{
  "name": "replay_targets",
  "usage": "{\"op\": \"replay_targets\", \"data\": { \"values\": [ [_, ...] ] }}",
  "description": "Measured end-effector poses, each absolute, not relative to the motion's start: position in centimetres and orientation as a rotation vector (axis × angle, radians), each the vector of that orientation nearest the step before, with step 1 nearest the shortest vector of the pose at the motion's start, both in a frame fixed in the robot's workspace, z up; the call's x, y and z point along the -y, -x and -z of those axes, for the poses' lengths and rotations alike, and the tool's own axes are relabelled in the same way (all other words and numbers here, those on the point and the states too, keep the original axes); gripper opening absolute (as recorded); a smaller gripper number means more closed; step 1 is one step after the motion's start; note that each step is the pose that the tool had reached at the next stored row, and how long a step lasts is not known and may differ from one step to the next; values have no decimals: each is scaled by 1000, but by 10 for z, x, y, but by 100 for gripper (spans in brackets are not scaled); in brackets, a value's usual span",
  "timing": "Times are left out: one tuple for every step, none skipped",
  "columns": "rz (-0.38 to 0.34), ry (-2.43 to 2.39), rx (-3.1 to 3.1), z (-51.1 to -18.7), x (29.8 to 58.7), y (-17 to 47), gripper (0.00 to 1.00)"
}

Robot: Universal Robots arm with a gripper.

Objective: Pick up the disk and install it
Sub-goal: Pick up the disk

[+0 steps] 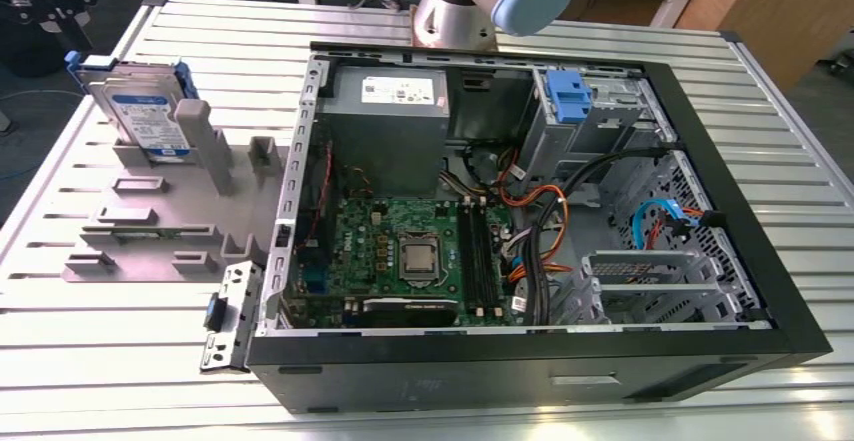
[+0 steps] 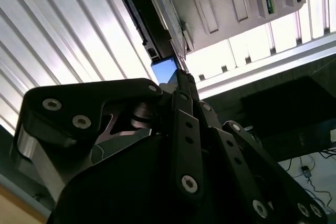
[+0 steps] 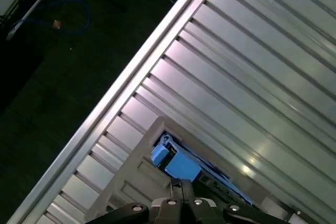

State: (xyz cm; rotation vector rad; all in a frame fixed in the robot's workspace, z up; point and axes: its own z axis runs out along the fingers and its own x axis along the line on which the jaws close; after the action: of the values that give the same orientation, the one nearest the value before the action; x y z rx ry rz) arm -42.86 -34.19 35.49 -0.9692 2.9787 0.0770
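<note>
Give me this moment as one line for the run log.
stage: pre-grasp | disk: upright in grey holder, outside open computer case | end effector: shut, holding nothing, pointed at disk

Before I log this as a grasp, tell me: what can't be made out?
1. Whether the gripper touches the disk: both wrist views, hidden by the gripper's own body.
2. The disk's lower edge: exterior view, sunk in the grey holder.
3. Drive bay's inside: exterior view, behind the blue bracket.
</note>
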Motion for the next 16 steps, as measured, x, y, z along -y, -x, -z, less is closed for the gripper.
{"op": "replay_targets", "data": {
  "values": [
    [-77,981,-2975,-355,342,429,11],
    [-77,993,-2971,-355,342,429,11],
    [-77,1004,-2968,-355,342,429,11],
    [-77,1014,-2964,-355,342,429,11],
    [-77,1024,-2961,-355,342,429,11],
    [-77,1035,-2957,-355,342,429,11],
    [-77,1046,-2954,-355,342,429,11],
    [-77,1056,-2951,-355,342,429,11],
    [-77,1067,-2947,-355,342,429,11],
    [-77,1078,-2943,-355,342,429,11],
    [-78,1091,-2938,-355,342,429,11],
    [-78,1107,-2933,-355,342,429,11],
    [-78,1127,-2925,-355,342,429,11],
    [-78,1146,-2918,-355,342,429,11],
    [-78,1166,-2911,-355,342,429,11],
    [-78,1186,-2903,-355,342,429,11]
  ]
}}
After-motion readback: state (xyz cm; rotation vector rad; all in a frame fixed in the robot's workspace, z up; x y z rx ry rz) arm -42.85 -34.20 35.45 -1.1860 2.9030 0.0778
